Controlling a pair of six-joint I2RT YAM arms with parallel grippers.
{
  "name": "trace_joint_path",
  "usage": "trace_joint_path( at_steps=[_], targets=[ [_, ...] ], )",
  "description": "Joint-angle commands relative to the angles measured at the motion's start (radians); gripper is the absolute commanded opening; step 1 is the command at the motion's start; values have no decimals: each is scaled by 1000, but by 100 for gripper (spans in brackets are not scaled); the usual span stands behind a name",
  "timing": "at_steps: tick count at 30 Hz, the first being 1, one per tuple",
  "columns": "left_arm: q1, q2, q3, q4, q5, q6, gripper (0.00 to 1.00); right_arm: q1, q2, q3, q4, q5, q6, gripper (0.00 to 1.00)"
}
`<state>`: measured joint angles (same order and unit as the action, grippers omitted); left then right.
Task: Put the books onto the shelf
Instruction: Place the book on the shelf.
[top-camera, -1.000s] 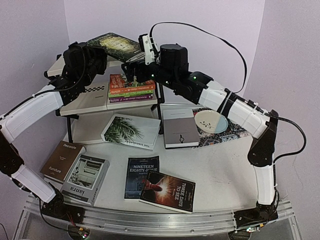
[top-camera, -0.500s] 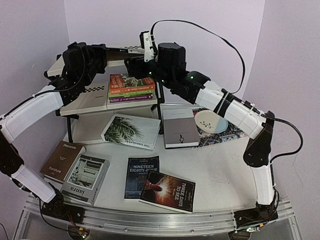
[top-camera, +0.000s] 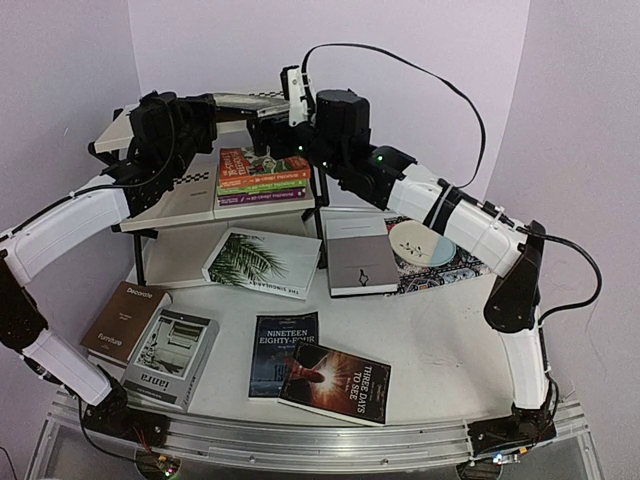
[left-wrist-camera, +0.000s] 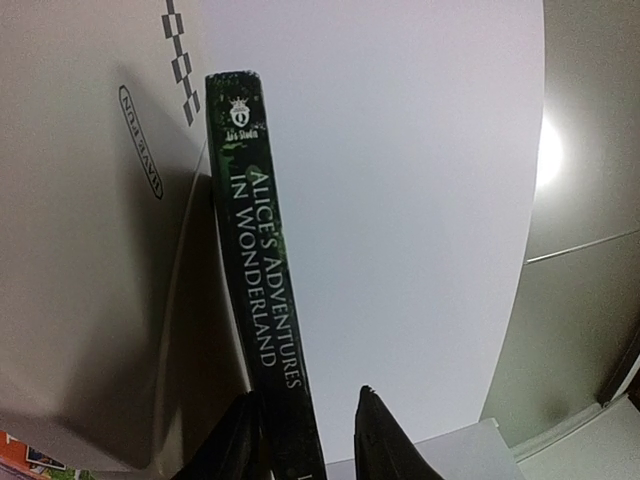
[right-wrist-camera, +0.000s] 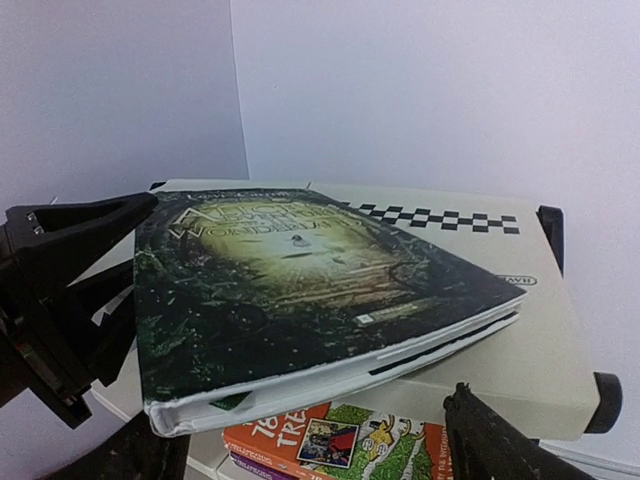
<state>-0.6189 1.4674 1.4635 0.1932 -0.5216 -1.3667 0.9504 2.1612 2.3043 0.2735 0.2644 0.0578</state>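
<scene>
1. You see the shelf (top-camera: 185, 205) carrying a dark green book (right-wrist-camera: 300, 290) on its top tier, and a stack of colourful paperbacks (top-camera: 262, 175) on the middle tier.
2. The shelf's bottom tier bears a palm-leaf book (top-camera: 258, 262), and your table a grey book (top-camera: 358, 258), a brown book (top-camera: 122, 320) and a placemat (top-camera: 465, 265).

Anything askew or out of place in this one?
Yes: the Alice book lies crooked on the shelf's top tier. Its near corner hangs past the edge and its pages gape slightly. The left claw straddles its spine.
</scene>
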Motion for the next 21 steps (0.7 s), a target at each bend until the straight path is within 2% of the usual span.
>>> trace_joint_path(
  at_steps=[1,12,21],
  targets=[
    [-3,-13,6,75,28,-18,33,0,-64,-63,109,-53,3,98],
    [-2,-18,-7,75,40,-22,33,-1,-64,-48,125,-54,30,98],
    [-2,-28,-20,75,41,-23,33,0,-130,-132,192,-34,56,98]
  ],
)
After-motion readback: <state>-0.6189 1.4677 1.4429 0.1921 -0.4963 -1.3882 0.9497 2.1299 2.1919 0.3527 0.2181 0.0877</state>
